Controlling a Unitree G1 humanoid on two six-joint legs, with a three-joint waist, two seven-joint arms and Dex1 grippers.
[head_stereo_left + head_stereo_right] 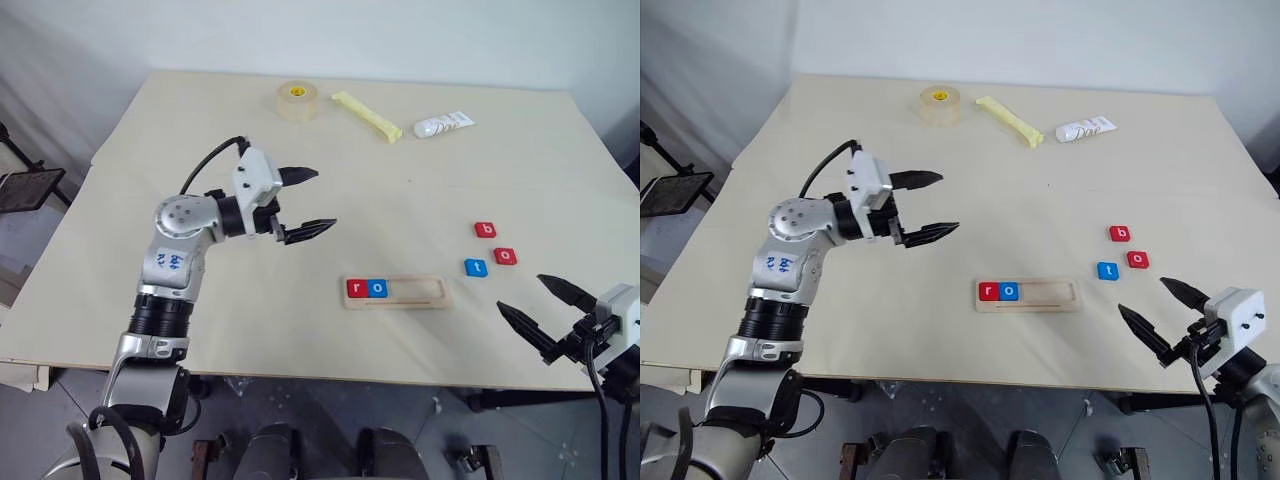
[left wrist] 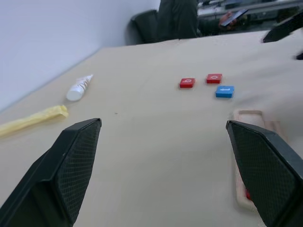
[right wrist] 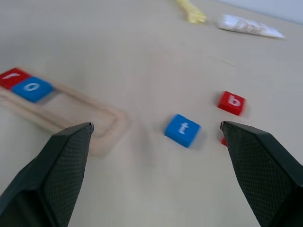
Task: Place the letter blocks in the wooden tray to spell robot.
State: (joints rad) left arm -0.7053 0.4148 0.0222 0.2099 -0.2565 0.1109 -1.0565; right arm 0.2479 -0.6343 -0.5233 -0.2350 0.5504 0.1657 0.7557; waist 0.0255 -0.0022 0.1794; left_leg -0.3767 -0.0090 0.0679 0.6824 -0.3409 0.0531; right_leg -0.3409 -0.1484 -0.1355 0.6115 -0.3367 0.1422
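Note:
The wooden tray (image 1: 420,293) lies near the table's front edge, with a red "r" block (image 1: 356,288) and a blue "o" block (image 1: 377,288) side by side at its left end. To its right, three letter blocks lie loose on the table: a red "b" (image 1: 485,230), a red "o" (image 1: 505,256) and a blue "t" (image 1: 476,267). My left gripper (image 1: 326,197) hangs open and empty above the table, left of and behind the tray. At the front right, my right gripper (image 1: 520,292) is open and empty, just in front of the loose blocks.
At the far side of the table (image 1: 200,130) lie a roll of tape (image 1: 298,101), a yellow stick (image 1: 366,116) and a white tube (image 1: 443,125). The table's front edge runs just below the tray.

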